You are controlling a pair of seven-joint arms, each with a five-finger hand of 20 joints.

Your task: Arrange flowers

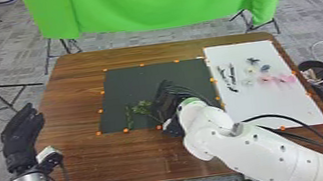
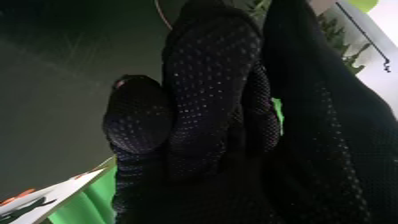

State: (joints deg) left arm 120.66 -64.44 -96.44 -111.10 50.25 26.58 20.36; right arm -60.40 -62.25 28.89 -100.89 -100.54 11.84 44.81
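The white right arm [image 1: 269,150] lies nearest the camera, running from about 5 o'clock in the head view toward the middle of the table [image 1: 75,107]. Beside its hand is what seems to be the work in question: a leafy sprig [image 1: 144,107], its head toward 11 o'clock and its thin stem slanting down to 5, on the dark mat [image 1: 151,74]. A second sprig [image 1: 129,116] lies just past it at 9 o'clock, its long axis close to 12-to-6.

The relation that matters: the nearer sprig is at 9 o'clock from the right hand [image 1: 174,98], very near, while the fingers [image 2: 213,65] point roughly to 12. They look curled, mostly closed and close together; leafy greenery [image 2: 333,32] shows beyond them in the wrist view, but I cannot tell whether any stem sits between fingers and thumb. Either way, the coming move probably wants an opening of the closed hand, with care not to crush the leaves.

Farther out, toward 2 or 3 o'clock, the white board [image 1: 277,108] bears pink flowers [image 1: 284,79] and slim dark tools [image 1: 231,73]. The left hand [image 1: 22,132], straight-fingered and empty, is well apart at 9 o'clock; the right is much the nearer.
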